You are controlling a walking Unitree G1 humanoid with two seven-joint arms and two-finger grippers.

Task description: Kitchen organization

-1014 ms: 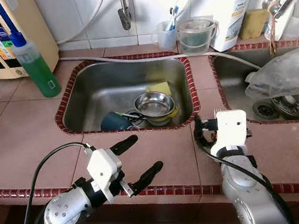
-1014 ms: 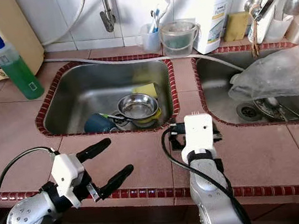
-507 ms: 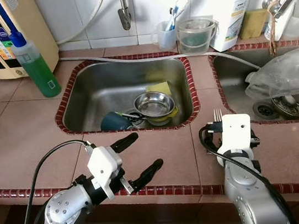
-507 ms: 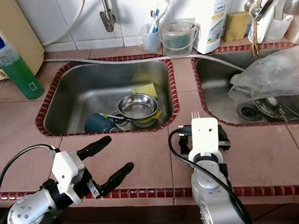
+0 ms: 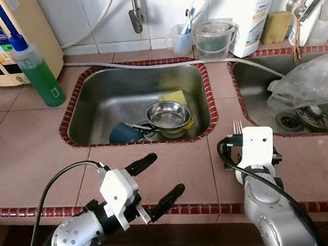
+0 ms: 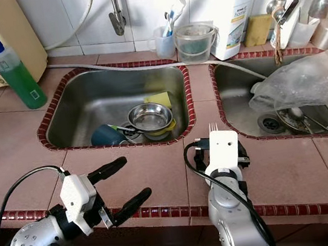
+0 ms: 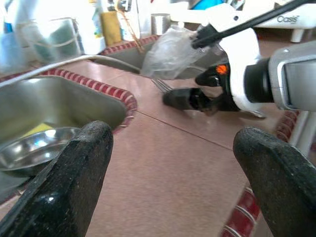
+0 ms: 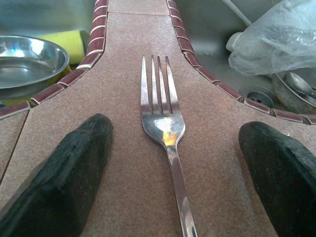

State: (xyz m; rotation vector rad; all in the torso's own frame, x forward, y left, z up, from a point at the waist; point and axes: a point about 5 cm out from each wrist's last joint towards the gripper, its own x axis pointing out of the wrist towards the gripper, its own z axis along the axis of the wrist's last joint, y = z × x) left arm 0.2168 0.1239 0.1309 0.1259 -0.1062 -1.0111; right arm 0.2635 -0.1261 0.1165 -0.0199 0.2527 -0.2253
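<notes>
A steel fork (image 8: 163, 123) lies flat on the pink tile counter, on the strip between the two sinks, tines (image 5: 236, 127) pointing toward the back wall. My right gripper (image 8: 175, 131) rests low over it, open, one black finger on each side of the fork and neither touching it. The white wrist housing (image 5: 257, 145) covers the fork's handle in the eye views. My left gripper (image 5: 159, 177) hovers open and empty over the counter's front edge, before the left sink (image 5: 82, 107). In the left wrist view the fork (image 7: 160, 85) and right gripper lie ahead.
The left sink holds a steel bowl (image 5: 168, 115), a yellow sponge (image 5: 177, 96) and a blue cup (image 5: 122, 133). A crumpled plastic bag (image 5: 314, 80) covers part of the right sink. A green soap bottle (image 5: 37, 70), clear cups (image 5: 216, 39) and a white bottle (image 5: 253, 6) stand at the back.
My right wrist drew back and right from the left sink's edge, and the fork's tines now show beyond it. The left gripper shifted slightly over the counter's front edge.
</notes>
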